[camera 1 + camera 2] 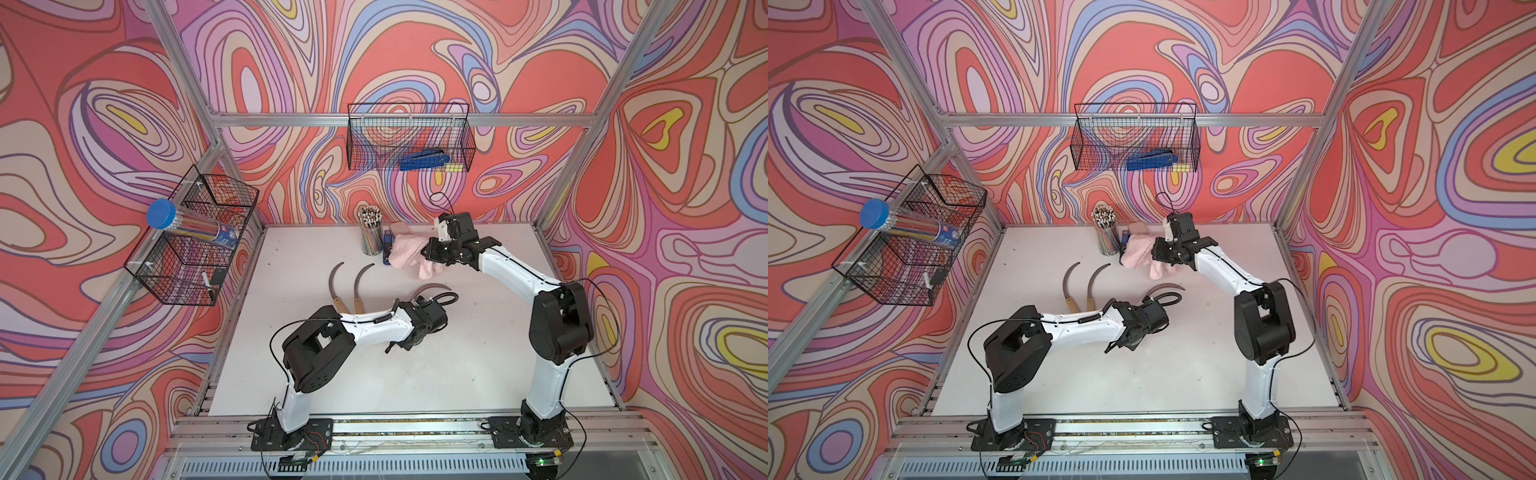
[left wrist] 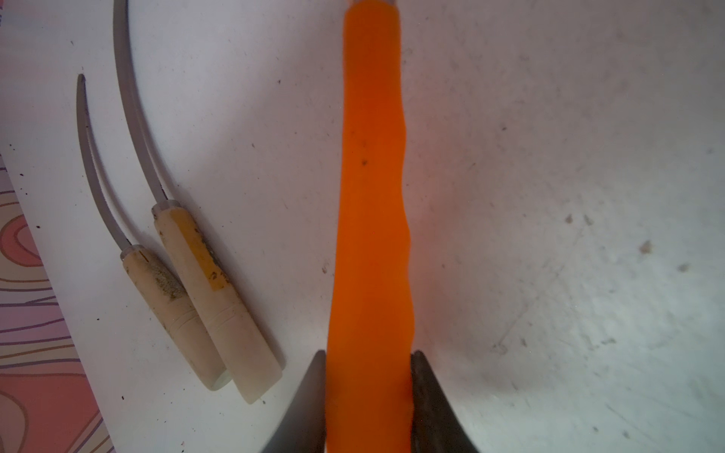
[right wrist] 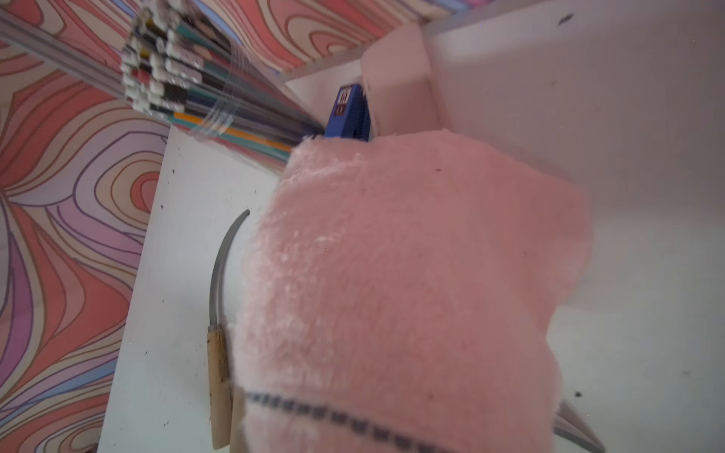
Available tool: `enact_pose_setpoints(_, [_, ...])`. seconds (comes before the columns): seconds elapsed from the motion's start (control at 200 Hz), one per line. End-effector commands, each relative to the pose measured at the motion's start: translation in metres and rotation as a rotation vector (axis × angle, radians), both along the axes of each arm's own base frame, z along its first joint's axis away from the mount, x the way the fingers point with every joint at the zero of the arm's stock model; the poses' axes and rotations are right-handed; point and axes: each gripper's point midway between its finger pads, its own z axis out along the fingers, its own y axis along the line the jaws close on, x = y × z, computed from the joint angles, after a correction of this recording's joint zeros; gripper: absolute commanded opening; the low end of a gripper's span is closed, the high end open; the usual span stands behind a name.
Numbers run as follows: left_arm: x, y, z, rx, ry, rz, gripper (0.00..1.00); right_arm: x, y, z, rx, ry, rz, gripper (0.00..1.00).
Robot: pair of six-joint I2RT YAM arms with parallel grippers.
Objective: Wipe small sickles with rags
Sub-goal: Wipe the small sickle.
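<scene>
Separately held — orange sickle [image 2: 370, 196], pink rag [image 3: 412, 274]

The walls [image 1: 415, 50] swirl in coral red, lilac, blue and beige bands, dark-outlined, with yellow eyes here and there. The table [image 1: 478, 353] is white, peppered with dark specks. The orange-handled sickle [image 2: 370, 196] has a bright, even orange grip. The wooden-handled sickles [image 2: 231, 313] have pale beige grips, one with a yellow patch, and grey blades. The rag [image 3: 412, 274] is pale pink with a dark dashed line across it. The wire baskets [image 1: 195, 249] are black and the tube's cap [image 1: 161, 212] is blue.
</scene>
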Motion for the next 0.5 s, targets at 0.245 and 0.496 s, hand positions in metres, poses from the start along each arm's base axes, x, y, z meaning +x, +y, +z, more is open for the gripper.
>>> enact_pose_setpoints(0.245, [0.0, 0.006, -0.001, 0.042, 0.001, -0.005, 0.0, -0.037, 0.027, -0.101, 0.219, 0.343, 0.054, 0.0])
enact_pose_setpoints(0.496, [0.0, 0.007, 0.0, 0.04, -0.005, -0.006, 0.0, -0.069, 0.052, -0.11, 0.297, 0.409, 0.11, 0.0])
